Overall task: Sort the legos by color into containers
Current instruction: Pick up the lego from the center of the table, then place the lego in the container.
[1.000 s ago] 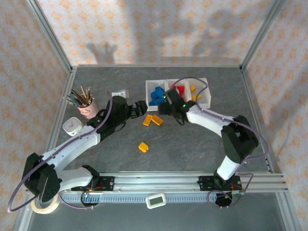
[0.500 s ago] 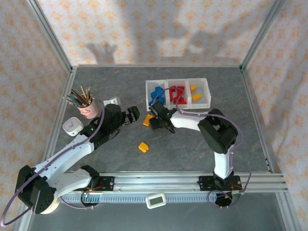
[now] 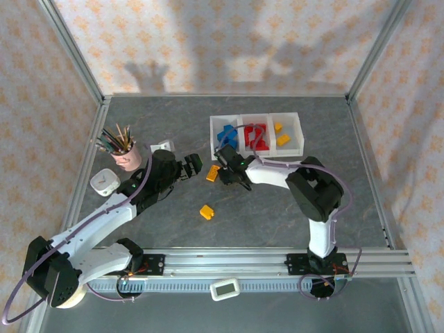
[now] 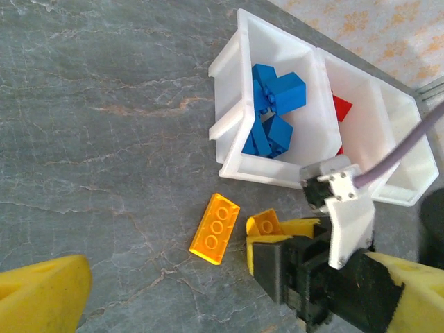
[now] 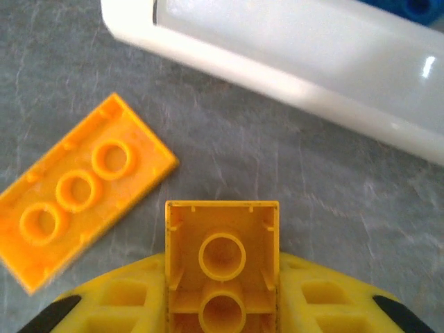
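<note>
Orange lego (image 5: 222,257) in right hand (image 5: 222,310), beside tray (image 5: 312,48)

Grey table (image 3: 263,208) with tray (image 3: 293,130), pencil cup (image 3: 127,157), loose orange legos (image 3: 206,211).

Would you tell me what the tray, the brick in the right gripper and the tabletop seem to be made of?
Tray: translucent white plastic, glossy, by the highlights on its wall.
Brick: hard orange moulded plastic with a slight sheen; thin crisp walls and tubes show in its hollow underside.
Tabletop: matte grey with pale veins like stone, possibly printed laminate.
</note>
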### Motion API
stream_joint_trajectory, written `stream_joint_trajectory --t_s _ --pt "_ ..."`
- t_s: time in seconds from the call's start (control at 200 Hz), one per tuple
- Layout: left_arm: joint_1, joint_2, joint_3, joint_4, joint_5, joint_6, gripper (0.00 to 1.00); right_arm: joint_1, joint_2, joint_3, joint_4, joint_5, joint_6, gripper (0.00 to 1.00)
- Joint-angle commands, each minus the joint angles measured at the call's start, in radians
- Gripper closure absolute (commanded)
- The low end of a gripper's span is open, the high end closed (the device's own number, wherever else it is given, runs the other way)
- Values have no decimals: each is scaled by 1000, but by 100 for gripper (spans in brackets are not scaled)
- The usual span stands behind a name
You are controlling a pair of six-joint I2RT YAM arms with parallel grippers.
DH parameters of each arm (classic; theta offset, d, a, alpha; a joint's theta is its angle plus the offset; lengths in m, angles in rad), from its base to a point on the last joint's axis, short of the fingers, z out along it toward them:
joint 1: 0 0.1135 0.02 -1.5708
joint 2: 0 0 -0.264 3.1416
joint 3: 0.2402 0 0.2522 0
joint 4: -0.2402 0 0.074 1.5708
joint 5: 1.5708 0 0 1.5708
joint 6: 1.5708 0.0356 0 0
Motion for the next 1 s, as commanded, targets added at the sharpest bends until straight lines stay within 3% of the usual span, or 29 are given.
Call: stream_joint_trajectory --t_s 0.0,0.115,0.255,0.495,0.656,0.736,0.846,0.996 --pt "10 14 37 -6 30 6 1 -9 -151 -44 -30 26 55 70" --pt "3 46 62 21 67 14 1 -72 -262 -71 -71 54 124 70" --pt "-23 124 114 60 91 24 1 -242 -338 -55 -104 87 181 70" --pt "-69 280 240 103 105 44 1 -501 -200 132 -109 160 200 69" --pt "-71 342 287 129 106 46 1 -553 -27 288 -130 216 179 65" --pt "-71 366 312 111 103 54 1 -557 18 345 -133 221 160 48" --pt "-71 364 318 99 98 62 1 -552 16 375 -142 172 147 36" --pt "-70 312 283 83 71 67 1 -488 -75 288 -126 115 157 30"
